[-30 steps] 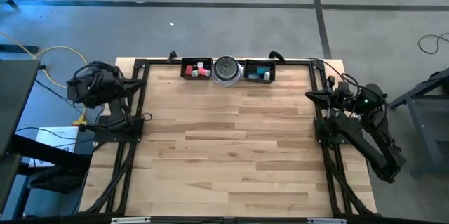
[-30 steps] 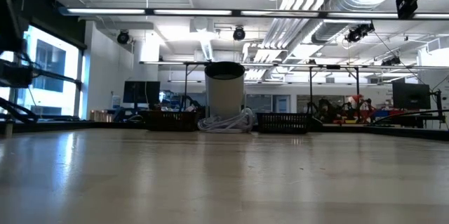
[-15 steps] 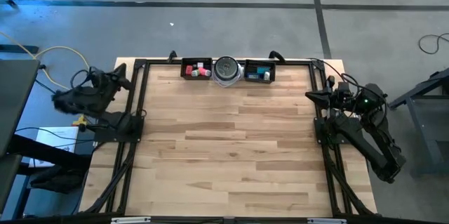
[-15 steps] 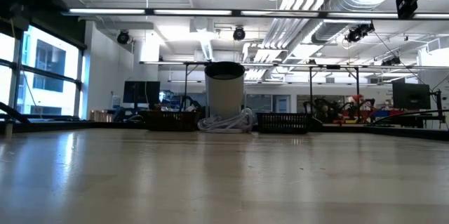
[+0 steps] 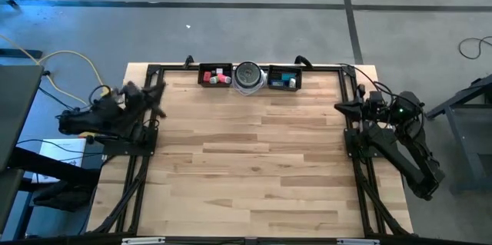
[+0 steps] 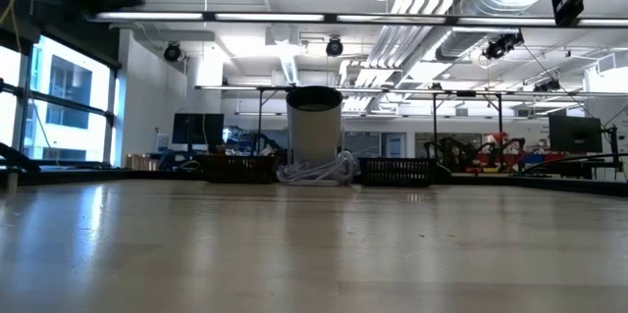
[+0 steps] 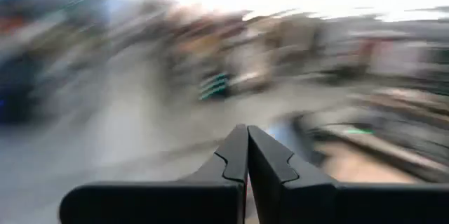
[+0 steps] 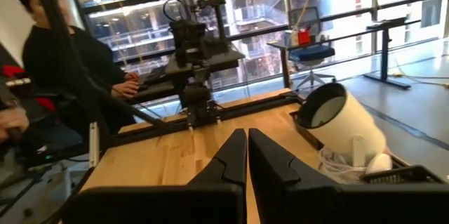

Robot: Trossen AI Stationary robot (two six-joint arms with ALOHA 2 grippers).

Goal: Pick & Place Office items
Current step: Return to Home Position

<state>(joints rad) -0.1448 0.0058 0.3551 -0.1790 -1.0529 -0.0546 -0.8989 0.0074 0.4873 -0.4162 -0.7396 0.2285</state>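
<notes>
The office items lie in two black trays at the table's far edge. The left tray [image 5: 215,76] holds red, pink and white pieces. The right tray [image 5: 283,78] holds teal and blue pieces. My left gripper [image 5: 154,91] is shut over the table's left edge and holds nothing; its fingertips meet in the left wrist view [image 7: 247,136], which is smeared by motion. My right gripper [image 5: 338,107] is shut over the table's right edge, level and pointing across the table, with nothing in it [image 8: 247,140].
A round white-grey cylinder [image 5: 248,76] with a coiled white cord stands between the trays [image 6: 314,136]. A black frame [image 5: 154,160] runs along the table's sides. A person [image 8: 42,76] sits beyond the table's near side. Bare wood [image 5: 246,160] fills the middle and near part.
My left arm has shifted and turned a little. Its gripper has come lower and now reaches over the left frame, still shut. The right arm has kept still.
</notes>
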